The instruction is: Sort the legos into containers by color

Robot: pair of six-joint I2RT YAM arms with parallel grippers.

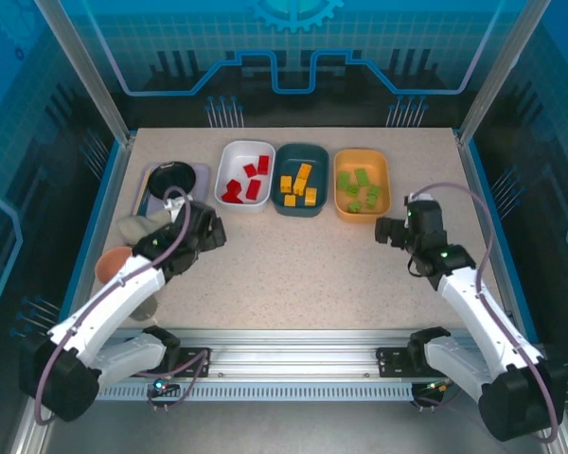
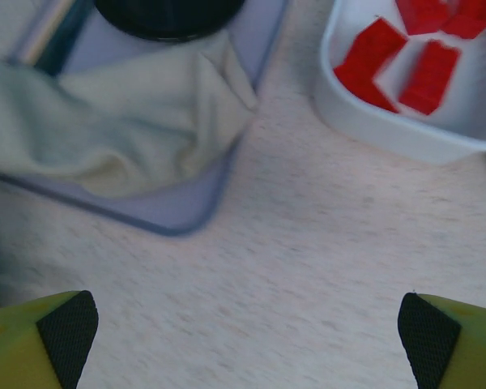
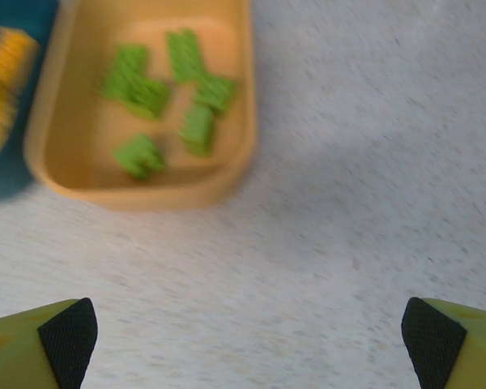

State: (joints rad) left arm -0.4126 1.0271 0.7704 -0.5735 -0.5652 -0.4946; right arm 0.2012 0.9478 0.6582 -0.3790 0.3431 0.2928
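Top external view: red legos [image 1: 254,188] in white tub [image 1: 239,154], yellow legos [image 1: 302,176] in teal tub [image 1: 293,156], green legos [image 1: 362,178] in orange tub [image 1: 362,153]; left gripper [image 1: 212,230] and right gripper [image 1: 386,230] gape empty above table [image 1: 312,270]. Sorting appears complete; arms need only retreat.

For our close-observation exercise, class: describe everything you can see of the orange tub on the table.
The orange tub is a shallow, rounded-rectangular container that looks like smooth plastic, with a low wall and soft corners. It sits upright and flat on the speckled table, at the right end of a row of three tubs, close beside the teal tub; whether they touch is unclear. Inside lie a handful of small green bricks, loosely scattered on its floor. It holds no other colour.
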